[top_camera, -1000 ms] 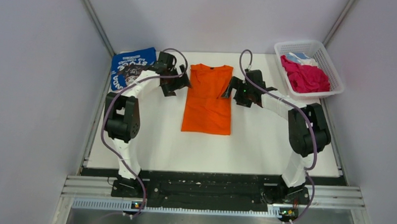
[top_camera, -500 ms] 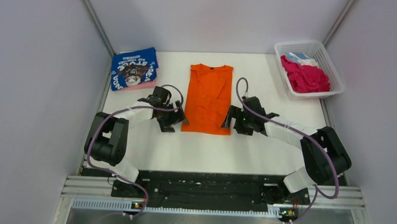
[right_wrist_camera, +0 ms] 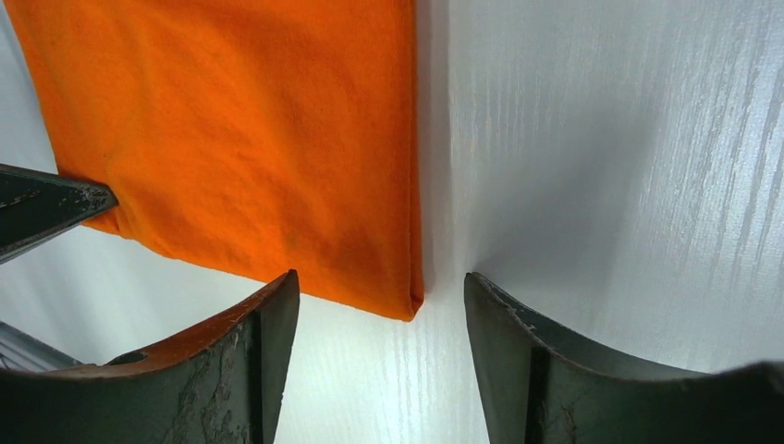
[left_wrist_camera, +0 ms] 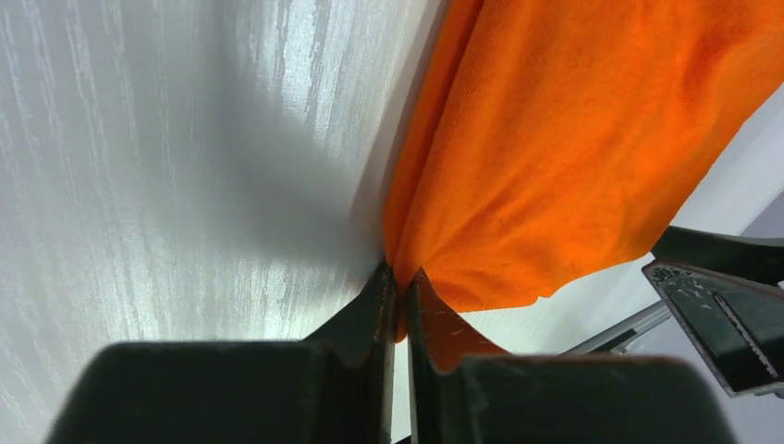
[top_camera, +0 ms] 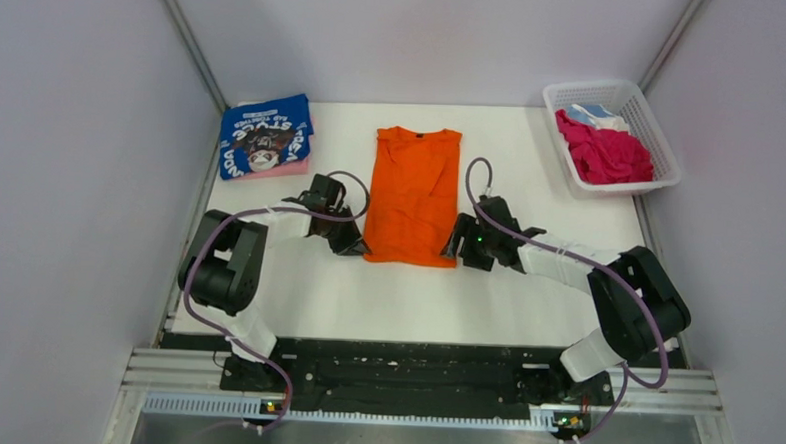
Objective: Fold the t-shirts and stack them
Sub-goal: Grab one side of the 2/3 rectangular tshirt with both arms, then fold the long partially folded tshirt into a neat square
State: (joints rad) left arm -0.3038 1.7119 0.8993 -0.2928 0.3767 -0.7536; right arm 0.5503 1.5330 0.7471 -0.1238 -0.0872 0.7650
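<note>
An orange t-shirt (top_camera: 413,193) lies flat in a long folded strip at the table's middle, collar at the far end. My left gripper (top_camera: 356,245) is shut on its near left corner; the left wrist view shows that orange corner (left_wrist_camera: 444,277) pinched between the tips of my left gripper (left_wrist_camera: 398,282). My right gripper (top_camera: 455,251) sits at the near right corner, open; in the right wrist view the corner (right_wrist_camera: 398,296) lies between the jaws of my right gripper (right_wrist_camera: 379,287), touching neither. A folded blue printed t-shirt (top_camera: 265,134) rests on a pink one (top_camera: 271,169) at the far left.
A white lattice basket (top_camera: 663,144) at the far right holds crumpled magenta (top_camera: 604,153) and light-blue (top_camera: 592,115) shirts. Grey walls close in left and right. The table's near edge meets a black rail by the arm bases.
Both arms came down from about the shirt's middle to its near corners. My left gripper closed on the near left corner; my right gripper's jaws narrowed around the near right corner.
</note>
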